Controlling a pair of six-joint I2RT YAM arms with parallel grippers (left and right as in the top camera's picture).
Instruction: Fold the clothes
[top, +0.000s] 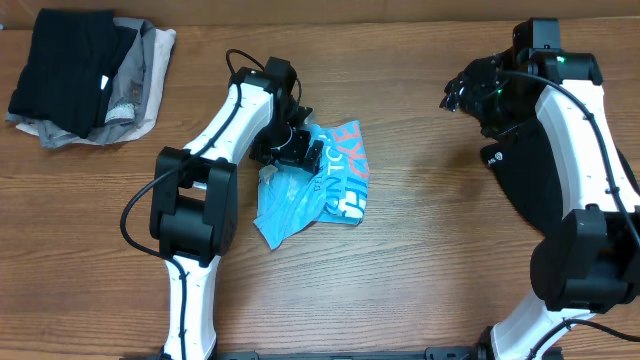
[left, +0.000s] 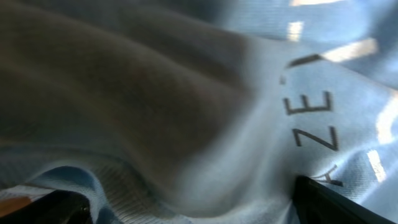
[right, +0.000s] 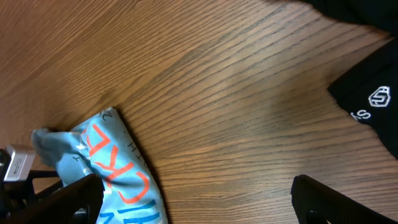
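Observation:
The light blue T-shirt (top: 318, 190) with red and white lettering lies crumpled in the middle of the table. My left gripper (top: 293, 150) is pressed down into its upper left part. In the left wrist view the blue cloth (left: 261, 124) fills the frame and bulges between the wide-apart fingers (left: 329, 200); the left gripper (left: 193, 210) is open. My right gripper (top: 462, 92) hovers open over bare wood at the back right, with nothing between its fingers (right: 339, 200). A black garment (top: 530, 180) with a small white logo (right: 378, 97) lies under the right arm.
A pile of folded black and grey clothes (top: 85, 80) sits at the table's far left corner. Bare wood (top: 420, 250) lies between the T-shirt and the black garment. In the right wrist view the T-shirt (right: 115, 168) shows at the lower left.

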